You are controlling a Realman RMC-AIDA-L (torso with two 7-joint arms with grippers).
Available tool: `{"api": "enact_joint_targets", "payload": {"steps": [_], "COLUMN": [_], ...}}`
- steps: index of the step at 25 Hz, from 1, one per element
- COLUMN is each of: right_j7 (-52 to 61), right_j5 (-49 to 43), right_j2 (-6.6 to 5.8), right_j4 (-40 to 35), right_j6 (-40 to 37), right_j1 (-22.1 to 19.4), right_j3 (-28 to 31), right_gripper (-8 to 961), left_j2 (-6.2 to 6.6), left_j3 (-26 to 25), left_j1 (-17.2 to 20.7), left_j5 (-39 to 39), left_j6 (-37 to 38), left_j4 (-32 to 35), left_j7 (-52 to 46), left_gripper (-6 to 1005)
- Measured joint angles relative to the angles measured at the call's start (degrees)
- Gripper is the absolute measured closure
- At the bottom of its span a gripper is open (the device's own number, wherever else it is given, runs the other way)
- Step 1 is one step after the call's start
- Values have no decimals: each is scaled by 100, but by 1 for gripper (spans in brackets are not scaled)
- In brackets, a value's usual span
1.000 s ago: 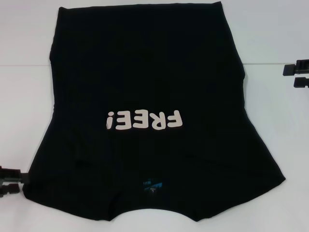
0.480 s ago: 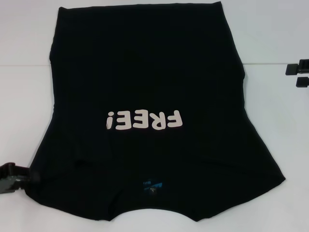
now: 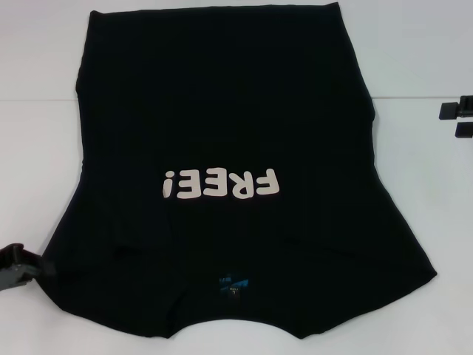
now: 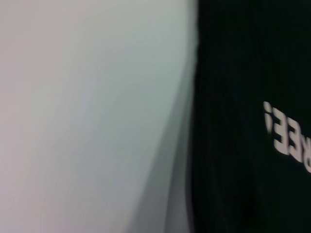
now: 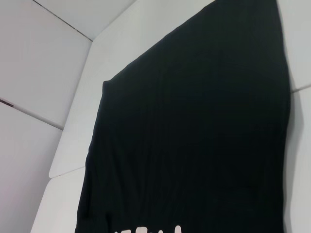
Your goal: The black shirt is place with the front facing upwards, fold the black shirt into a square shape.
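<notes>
The black shirt [image 3: 222, 111] lies flat on the white table [image 3: 37, 148], front up, with its collar towards me. The pale "FREE!" lettering [image 3: 220, 183] is on the chest and the blue neck label [image 3: 233, 285] is near the collar. My left gripper [image 3: 29, 268] is low at the shirt's near left corner, touching the cloth edge. My right gripper [image 3: 458, 120] is off the shirt at the far right of the head view, with its two fingertips apart and empty. The shirt also shows in the left wrist view [image 4: 233, 170] and the right wrist view [image 5: 194, 121].
Bare white table surrounds the shirt on both sides. A seam in the table surface [image 3: 414, 98] runs behind the right gripper. The shirt's hem reaches the far side of the table.
My left gripper has closed at the shirt's near left corner. My right gripper has barely moved. The shirt has not moved.
</notes>
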Motion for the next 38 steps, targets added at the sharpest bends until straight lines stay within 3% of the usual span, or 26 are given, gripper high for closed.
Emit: {"api": "enact_joint_targets", "payload": {"steps": [8, 13, 16, 19, 21, 22, 25, 38], "right_j7": [-73, -364, -489, -578, -723, -723, -778, -784], "right_j5": [-173, -908, -1437, -1722, -1821, -1821, -1978, -2122], "right_j2": [-49, -123, -80, 50, 228, 228, 390, 688], "right_j4": [-33, -74, -77, -77, -73, -73, -71, 0], "right_j6": [-321, -940, -1085, -1022, -910, -910, -735, -211], "right_j1": [-127, -198, -231, -247, -249, -249, -219, -140], "right_j3": [-86, -121, -142, -146, -164, -164, -245, -380], "right_gripper": [287, 286, 286, 286, 286, 286, 285, 287], "left_j2": [91, 142, 149, 180, 195, 198, 199, 187], "left_j3": [-34, -82, -53, -43, -41, -41, -41, -76], "left_j1": [-15, -92, -144, -204, -235, -244, -251, -199], "left_j5": [-800, -886, -870, -862, -861, -861, -861, -863], "left_j6": [580, 593, 473, 389, 332, 309, 286, 220], "left_j4": [-170, -223, -272, -384, -440, -456, -464, -526], "left_j7": [669, 697, 677, 676, 675, 676, 675, 676], "left_gripper": [960, 960, 960, 960, 960, 960, 960, 960]}}
